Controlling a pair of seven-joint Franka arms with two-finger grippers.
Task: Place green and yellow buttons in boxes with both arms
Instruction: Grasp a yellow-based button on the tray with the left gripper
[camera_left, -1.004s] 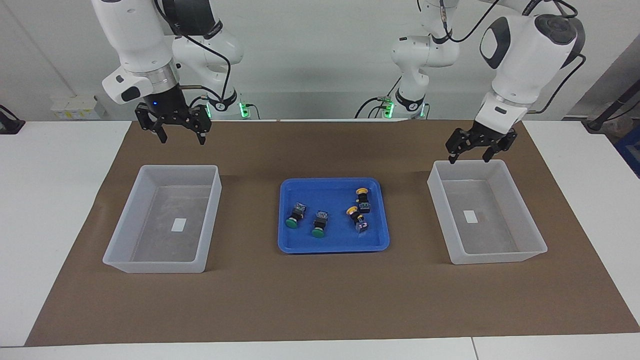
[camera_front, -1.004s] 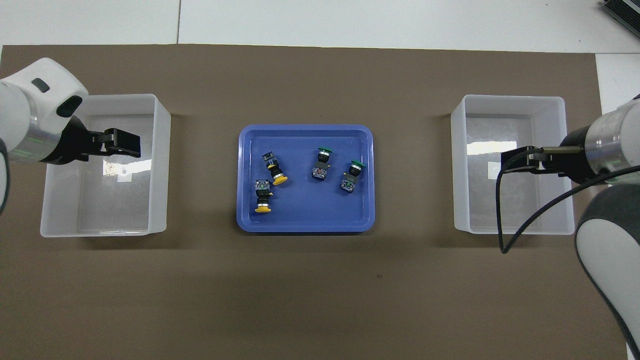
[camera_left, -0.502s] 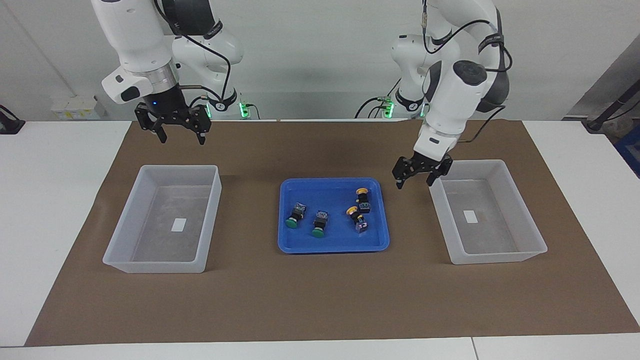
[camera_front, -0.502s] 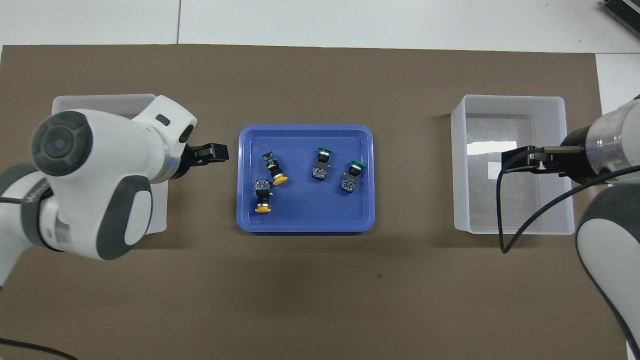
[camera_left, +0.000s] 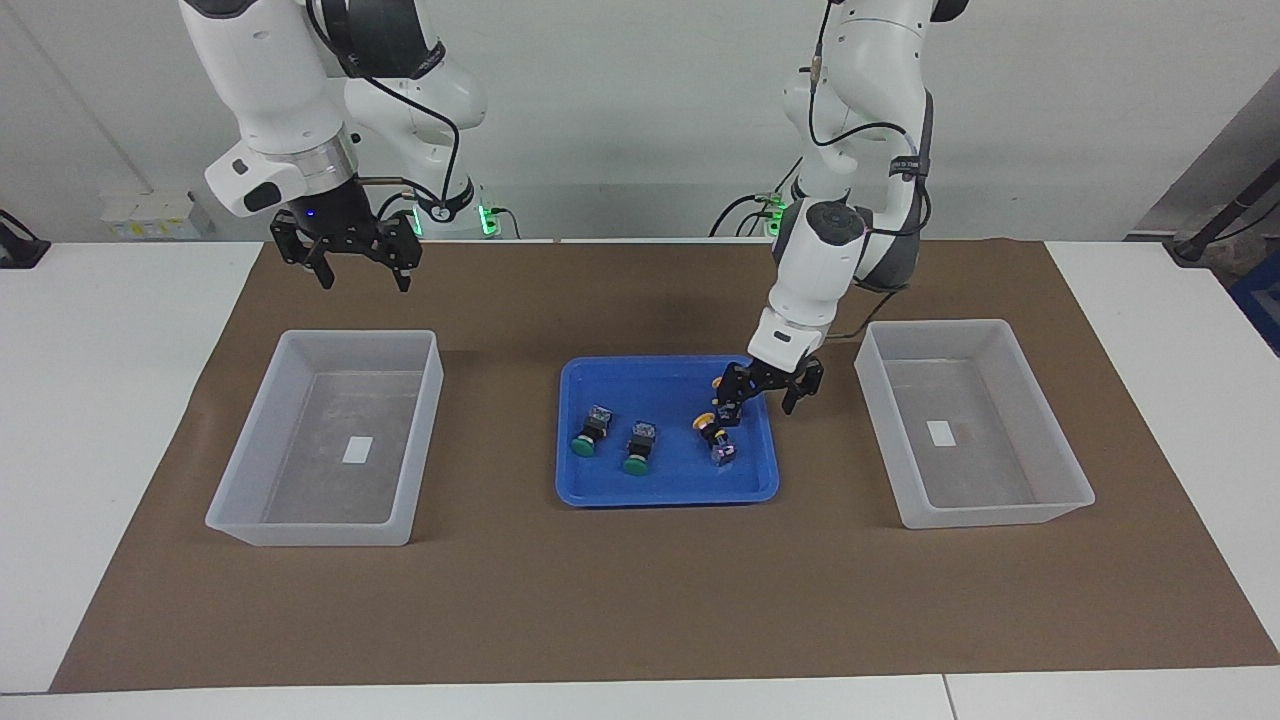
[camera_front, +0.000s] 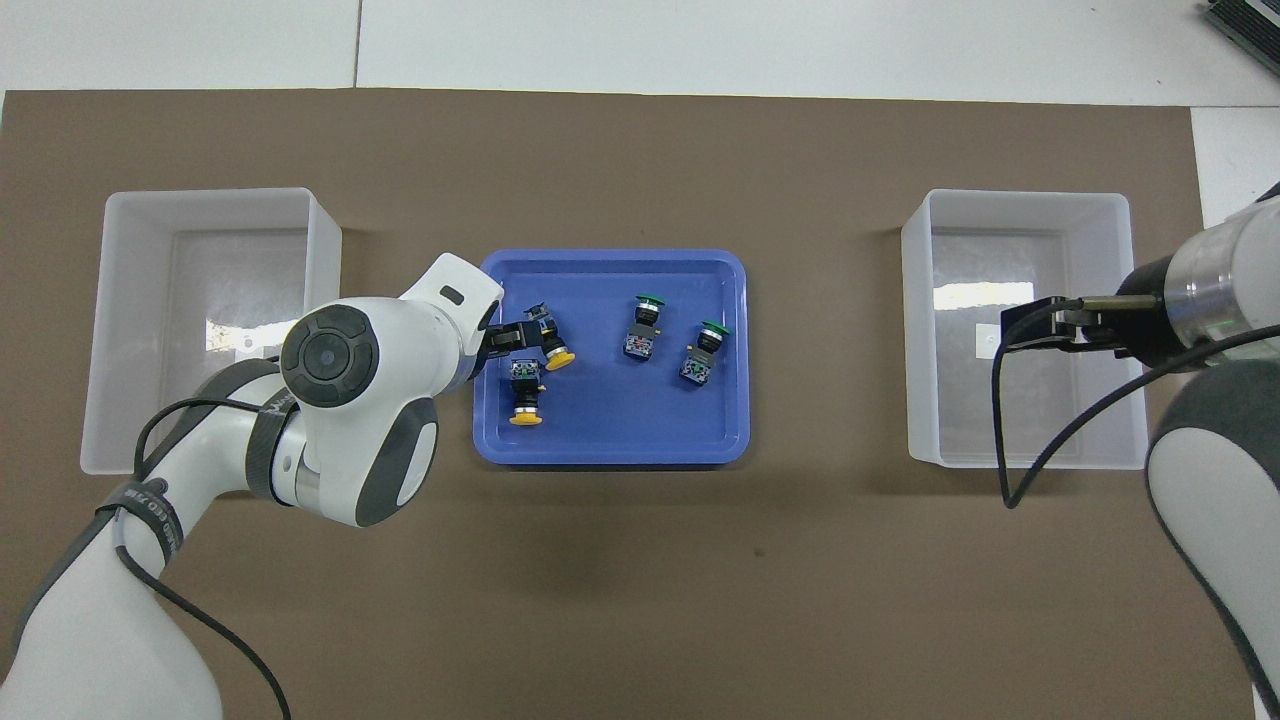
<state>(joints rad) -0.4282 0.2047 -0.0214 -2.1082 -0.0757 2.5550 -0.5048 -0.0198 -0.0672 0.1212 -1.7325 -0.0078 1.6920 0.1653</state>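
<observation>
- Now, left pincer (camera_left: 766, 394) spread, low over the blue tray (camera_left: 600, 490), at the yellow buttons (camera_left: 713, 432) lying there.
- Green buttons (camera_left: 585, 436) lie beside them, apart from it.
- Right pincer (camera_left: 357, 262) spread, waiting above its box (camera_left: 330, 520).

No lettering reads clearly; the boxes' (camera_left: 330, 440) small white labels (camera_left: 357, 450) look blank, perhaps.

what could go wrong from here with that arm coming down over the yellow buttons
1. The two yellow buttons lie close together in the blue tray; the left tool, open just above them, could nudge one while closing on the other.
2. They lie on their sides, so a round body might roll or slip from the fingers.
3. The right tool waits over the mat, idle.
</observation>
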